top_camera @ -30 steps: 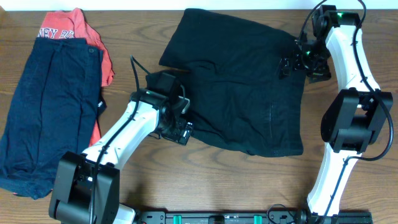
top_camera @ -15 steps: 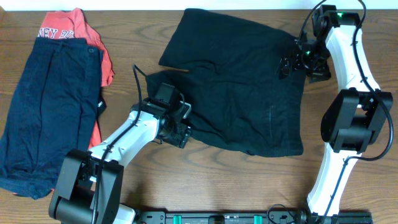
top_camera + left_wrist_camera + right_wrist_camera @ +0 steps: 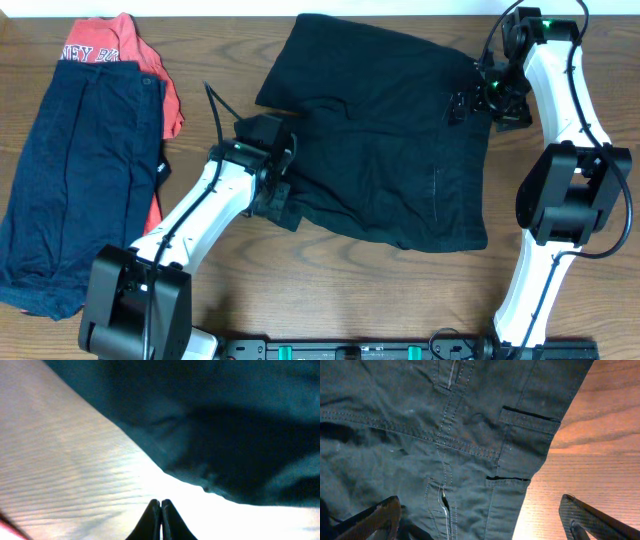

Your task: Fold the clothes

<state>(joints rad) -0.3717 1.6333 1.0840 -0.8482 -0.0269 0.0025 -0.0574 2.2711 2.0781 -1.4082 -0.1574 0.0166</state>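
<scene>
While the left gripper (image 3: 160,506) is closed empty and the right gripper (image 3: 482,519) gapes, navy shorts (image 3: 80,170) half-cover the tee (image 3: 128,35) lettered "NEY B".

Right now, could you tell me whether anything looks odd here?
Yes: the left gripper is shut over bare table, just short of the edge of the black garment, apparently holding no fabric.

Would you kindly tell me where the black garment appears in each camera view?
Overhead: the black garment spreads over the table's centre and right.
Left wrist: the black garment fills the top and right.
Right wrist: the black garment fills the left and centre, seams and pockets showing.
Shared landmark: the wooden table bordering its edge, in every view.
</scene>
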